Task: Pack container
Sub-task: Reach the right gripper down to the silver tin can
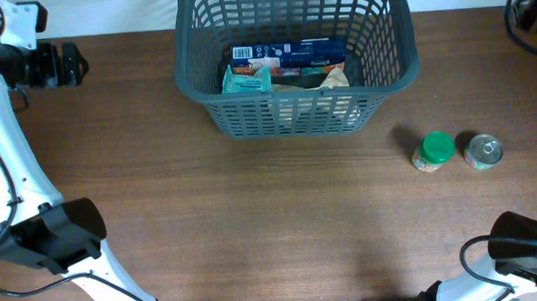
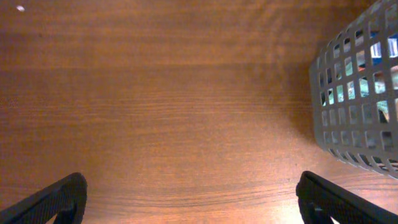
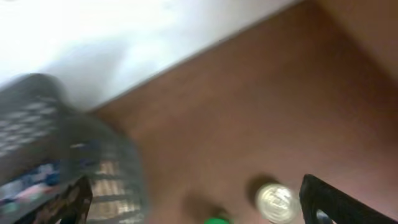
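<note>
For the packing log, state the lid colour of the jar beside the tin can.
The jar's lid is green, clearest in the overhead view.

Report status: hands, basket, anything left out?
Left hand open, right hand open, both empty. Basket holds a few packets. Green-lidded jar and tin can stand outside, on its right; nothing blocking.
</note>
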